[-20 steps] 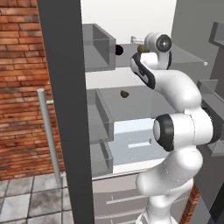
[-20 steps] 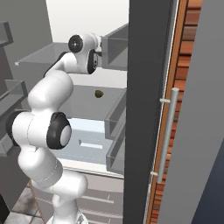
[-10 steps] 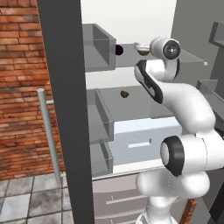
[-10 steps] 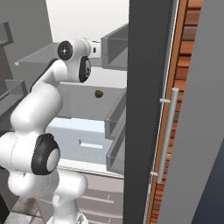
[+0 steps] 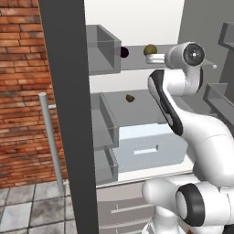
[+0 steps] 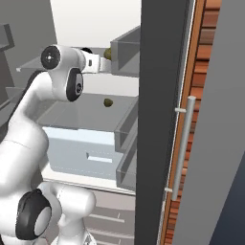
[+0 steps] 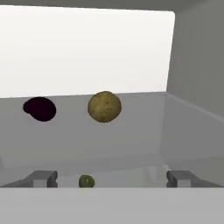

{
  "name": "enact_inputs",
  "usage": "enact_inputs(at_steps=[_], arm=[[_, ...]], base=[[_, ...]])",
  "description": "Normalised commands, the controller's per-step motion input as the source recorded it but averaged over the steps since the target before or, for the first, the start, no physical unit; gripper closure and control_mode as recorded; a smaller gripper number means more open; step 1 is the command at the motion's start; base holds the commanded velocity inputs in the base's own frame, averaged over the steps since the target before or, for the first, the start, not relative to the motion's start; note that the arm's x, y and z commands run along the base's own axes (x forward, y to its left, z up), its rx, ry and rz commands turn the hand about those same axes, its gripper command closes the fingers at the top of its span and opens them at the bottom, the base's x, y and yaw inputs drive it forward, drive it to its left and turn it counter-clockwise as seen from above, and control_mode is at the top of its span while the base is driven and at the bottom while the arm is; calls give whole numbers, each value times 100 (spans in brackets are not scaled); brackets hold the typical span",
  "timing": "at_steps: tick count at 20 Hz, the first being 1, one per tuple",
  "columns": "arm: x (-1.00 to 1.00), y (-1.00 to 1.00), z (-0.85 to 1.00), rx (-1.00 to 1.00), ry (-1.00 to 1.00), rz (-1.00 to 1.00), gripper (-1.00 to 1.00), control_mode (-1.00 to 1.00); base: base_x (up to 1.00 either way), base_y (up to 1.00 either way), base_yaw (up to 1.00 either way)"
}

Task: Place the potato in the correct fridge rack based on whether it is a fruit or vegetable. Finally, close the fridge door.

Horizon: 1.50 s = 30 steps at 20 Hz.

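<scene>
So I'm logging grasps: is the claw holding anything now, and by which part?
Nothing is held. The claw is open, and the potato sits apart from it on the fridge rack.

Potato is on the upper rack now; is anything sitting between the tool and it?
Nothing visible: in the hand view the potato lies straight ahead of the open tool on the fridge rack; the dark item sits off to the side.

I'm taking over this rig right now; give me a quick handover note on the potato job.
Gripper: open, holding nothing, facing into the fridge.
Potato: lying on the upper rack, beside a near-black item. A small olive item lies on the shelf below.
Done: potato placed.
Left: draw the arm out and close both fridge doors, which stand open.
</scene>
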Motion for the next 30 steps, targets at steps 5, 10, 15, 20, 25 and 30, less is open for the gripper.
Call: enact_inputs(at_steps=[5,10,15,20,25,30], arm=[[-100,18,-22,-3,38,1,-100,-100],[-74,10,-51,-4,38,10,-100,-100],[-44,28,-77,-1,23,20,-100,-100],[-19,23,-44,0,16,25,-100,-100],[0,0,-3,0,1,7,-100,100],[0,0,0,0,0,0,-100,100]], base=[[0,0,0],[0,0,0],[0,0,0],[0,0,0],[0,0,6],[-18,0,1]])
